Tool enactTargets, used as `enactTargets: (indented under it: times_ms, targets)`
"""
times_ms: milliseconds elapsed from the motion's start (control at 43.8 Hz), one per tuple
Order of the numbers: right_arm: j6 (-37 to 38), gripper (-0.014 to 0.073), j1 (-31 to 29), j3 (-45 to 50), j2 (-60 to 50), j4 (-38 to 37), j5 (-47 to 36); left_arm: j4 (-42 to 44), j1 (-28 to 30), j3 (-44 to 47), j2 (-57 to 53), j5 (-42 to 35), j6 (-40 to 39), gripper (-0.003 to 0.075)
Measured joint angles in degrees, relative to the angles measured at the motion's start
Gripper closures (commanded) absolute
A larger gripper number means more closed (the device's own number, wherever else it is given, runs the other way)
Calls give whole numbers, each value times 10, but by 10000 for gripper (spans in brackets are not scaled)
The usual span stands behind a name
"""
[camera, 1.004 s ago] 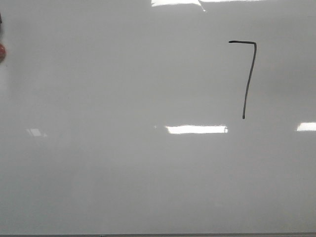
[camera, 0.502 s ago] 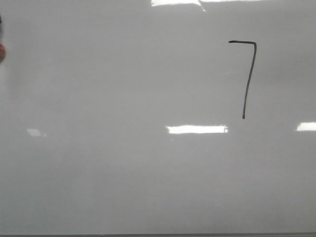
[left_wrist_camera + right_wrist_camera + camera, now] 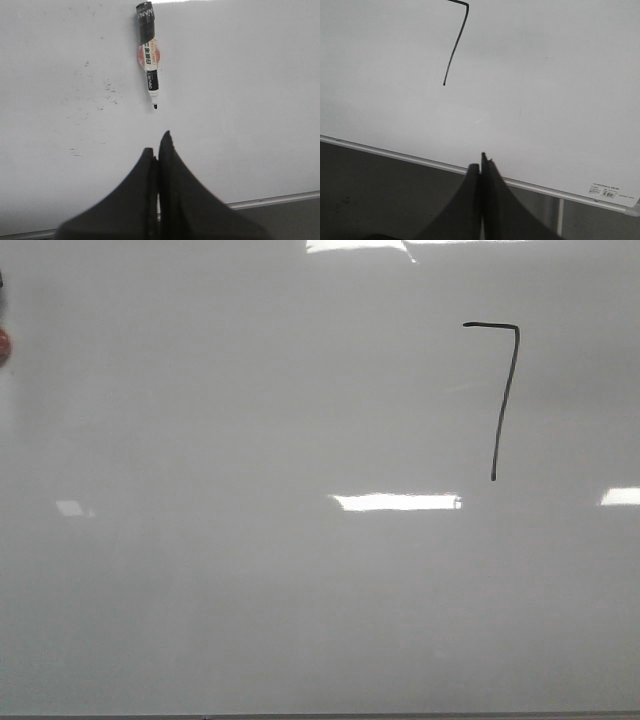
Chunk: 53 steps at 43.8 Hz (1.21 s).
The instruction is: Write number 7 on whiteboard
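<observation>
Filling the front view, the whiteboard [image 3: 250,570], glossy with light reflections, carrying the number 7 [image 3: 500,400] far right. Left gripper [image 3: 158,150] and right gripper [image 3: 481,167] both pressed closed, empty; marker [image 3: 148,52] lying uncapped at the board's left.

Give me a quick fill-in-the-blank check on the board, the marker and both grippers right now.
1. The digit drawn on the whiteboard is a ____.
2. The marker lies on the board with its cap ____.
3. The left gripper is ____.
4. The right gripper holds ____.

Missing words: 7; off; shut; nothing
</observation>
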Motion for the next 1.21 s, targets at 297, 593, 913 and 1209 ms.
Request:
enactTargets:
  times_ms: [297, 593, 913, 1209]
  targets:
    - [0, 662, 0, 0, 0, 0, 0, 0, 0, 0, 0, 0, 0, 741]
    - [-1, 662, 0, 0, 0, 0, 0, 3, 12, 11, -32, -7, 0, 741]
    - [-1, 662, 0, 0, 0, 0, 0, -8, 81, 183, -171, -191, 0, 741]
    - [-2, 662, 0, 0, 0, 0, 0, -50, 124, 381, -324, -308, 0, 741]
